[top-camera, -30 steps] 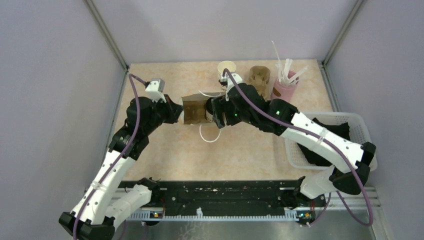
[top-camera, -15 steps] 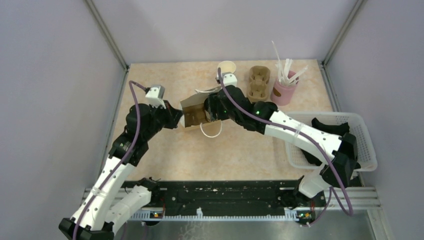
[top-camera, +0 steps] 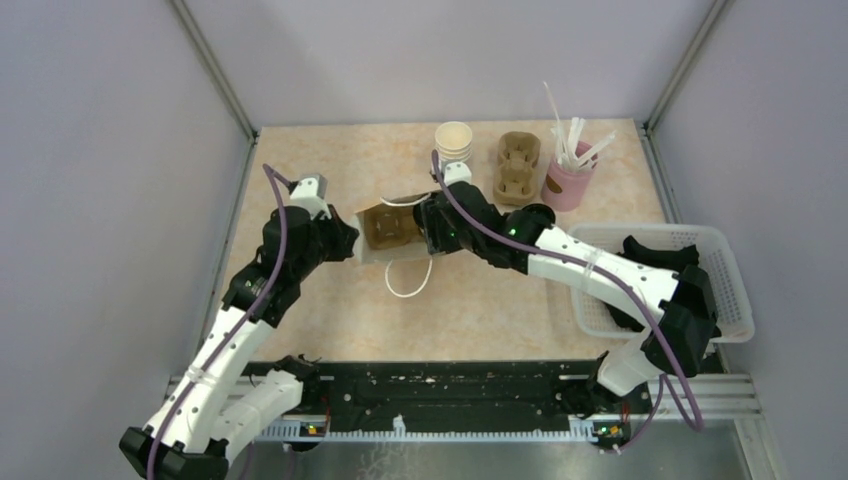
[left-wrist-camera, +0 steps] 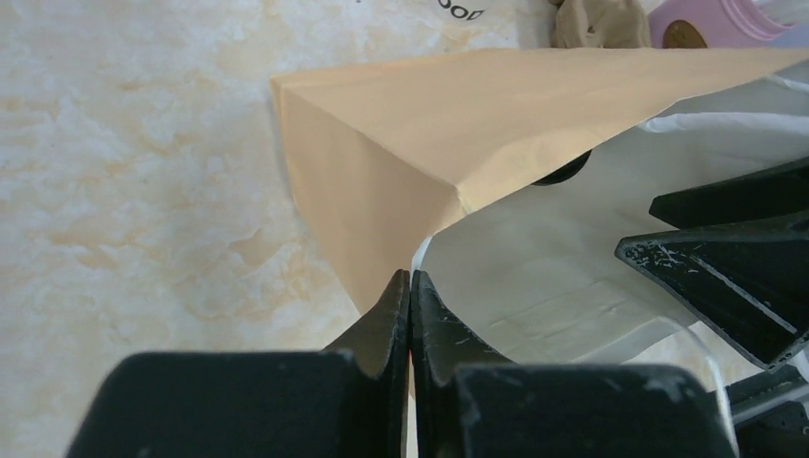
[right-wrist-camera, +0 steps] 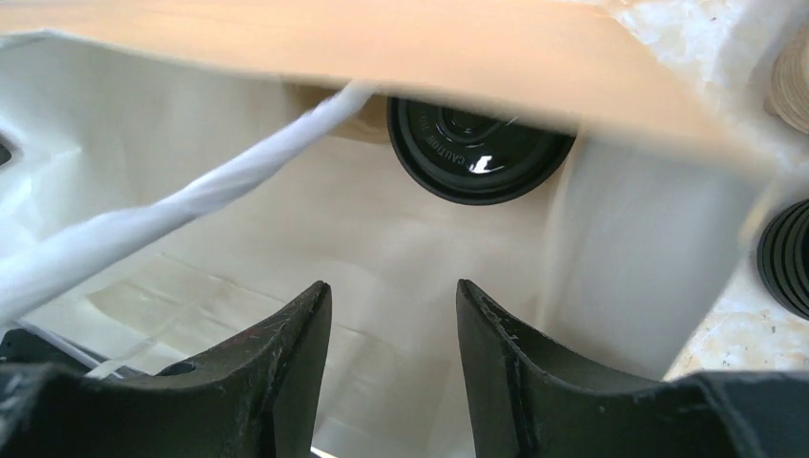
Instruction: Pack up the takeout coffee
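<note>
A brown paper bag [top-camera: 388, 232] with white string handles stands on the table, its mouth facing up. My left gripper [left-wrist-camera: 410, 286] is shut on the bag's edge at its left side [top-camera: 350, 240]. My right gripper [right-wrist-camera: 393, 305] is open and empty, its fingers just inside the bag's white-lined mouth [top-camera: 428, 225]. The takeout coffee sits deep in the bag; only its round black lid [right-wrist-camera: 477, 148] shows in the right wrist view, well beyond my fingertips. A sliver of the lid [left-wrist-camera: 563, 170] shows in the left wrist view.
A stack of lidless white cups [top-camera: 453, 140], brown cup carriers [top-camera: 517, 165] and a pink holder of straws [top-camera: 568, 180] stand at the back. A white basket [top-camera: 735, 300] sits at the right. Black lids [right-wrist-camera: 787, 258] lie just outside the bag.
The bag has shifted left and toward me. Both grippers moved with it; the right one stays at the mouth. A loose handle now hangs lower on the table.
</note>
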`<state>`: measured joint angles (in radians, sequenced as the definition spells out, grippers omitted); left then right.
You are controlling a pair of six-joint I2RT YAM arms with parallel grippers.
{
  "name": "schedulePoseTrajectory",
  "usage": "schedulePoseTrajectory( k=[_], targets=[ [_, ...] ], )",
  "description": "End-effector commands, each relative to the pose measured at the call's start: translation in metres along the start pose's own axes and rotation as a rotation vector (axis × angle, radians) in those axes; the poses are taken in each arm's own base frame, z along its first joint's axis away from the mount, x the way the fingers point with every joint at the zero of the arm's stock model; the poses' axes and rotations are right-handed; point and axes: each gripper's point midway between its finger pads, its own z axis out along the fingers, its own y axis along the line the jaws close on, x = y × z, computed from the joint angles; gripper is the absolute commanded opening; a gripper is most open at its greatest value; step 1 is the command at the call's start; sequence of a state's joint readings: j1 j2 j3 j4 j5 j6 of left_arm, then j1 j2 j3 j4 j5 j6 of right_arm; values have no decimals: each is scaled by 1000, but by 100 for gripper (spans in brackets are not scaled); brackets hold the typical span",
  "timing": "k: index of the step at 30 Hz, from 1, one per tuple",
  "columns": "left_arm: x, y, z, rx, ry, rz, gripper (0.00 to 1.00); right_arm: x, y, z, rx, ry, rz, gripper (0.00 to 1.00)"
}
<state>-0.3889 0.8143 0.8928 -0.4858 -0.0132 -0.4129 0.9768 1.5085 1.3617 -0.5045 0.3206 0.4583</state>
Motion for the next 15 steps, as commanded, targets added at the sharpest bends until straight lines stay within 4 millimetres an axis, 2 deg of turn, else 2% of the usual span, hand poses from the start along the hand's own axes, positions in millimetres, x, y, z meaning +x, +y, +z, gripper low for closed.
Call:
schedulePoseTrajectory(
  k=[1,5,10,15],
  targets=[
    [-1,10,-7,-70,5,-32,8,-12,12,-4,-6,-36,10,51],
    [-2,6,-3,-44,0,-28,12,-13,13,-3,1,-45,7,51],
    [4,0,6,-14,43,-16,0,-22,6,3,57,-82,-11,55],
    [4,-12,6,47,59,-24,0,-30,7,20,102,-102,-40,61]
  ],
)
